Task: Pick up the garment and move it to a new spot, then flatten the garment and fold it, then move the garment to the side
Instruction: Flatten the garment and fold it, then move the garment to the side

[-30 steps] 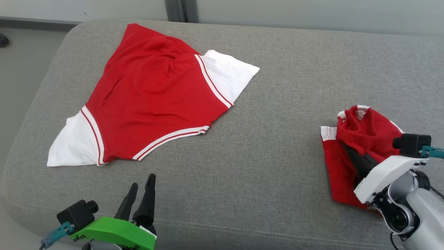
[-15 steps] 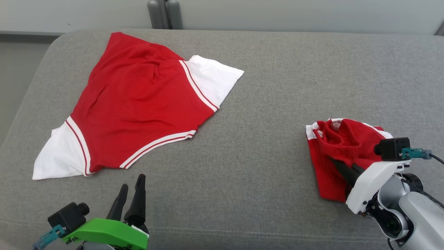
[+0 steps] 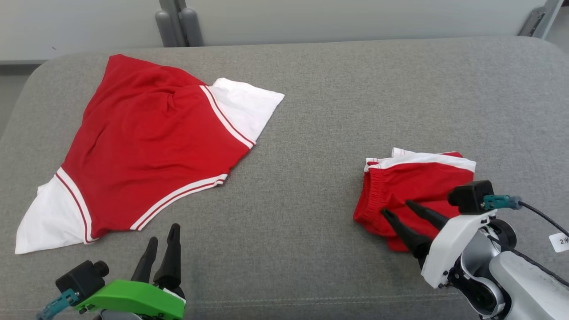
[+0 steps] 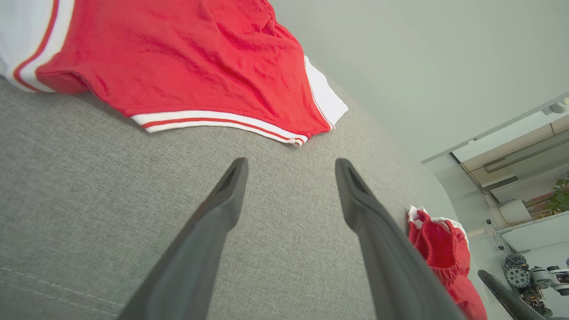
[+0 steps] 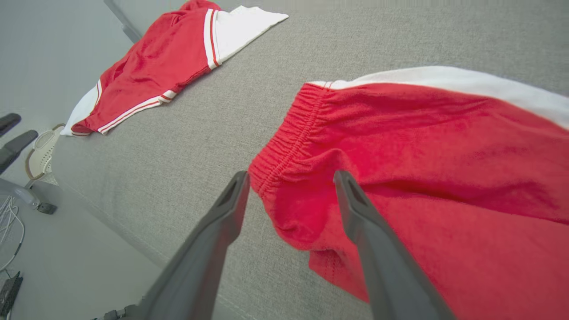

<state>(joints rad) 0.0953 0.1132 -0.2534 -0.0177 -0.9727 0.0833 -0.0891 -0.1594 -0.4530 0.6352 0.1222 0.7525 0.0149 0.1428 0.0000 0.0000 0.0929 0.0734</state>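
Note:
The garment, a pair of red shorts (image 3: 418, 182) with a white band and an elastic waist, lies loosely folded on the right of the grey cushion (image 3: 311, 133). My right gripper (image 3: 396, 208) is open just over its near left corner, one finger on either side of the waistband edge (image 5: 275, 164), with nothing pinched. The shorts (image 4: 438, 246) also appear at the lower right of the left wrist view. My left gripper (image 3: 163, 233) hovers open and empty over bare cushion near the front left edge, a little short of a red shirt's hem.
A red shirt (image 3: 146, 142) with white sleeves lies spread flat on the cushion's left half. Bare grey fabric separates it from the shorts. The cushion's front seam (image 3: 289, 300) runs close to both arms. Grey posts (image 3: 178, 22) stand behind the back edge.
My right gripper has opened and let go of the shorts, which dropped from a raised bunch into a flatter heap. The head camera has turned, shifting the whole picture. The left gripper is unchanged.

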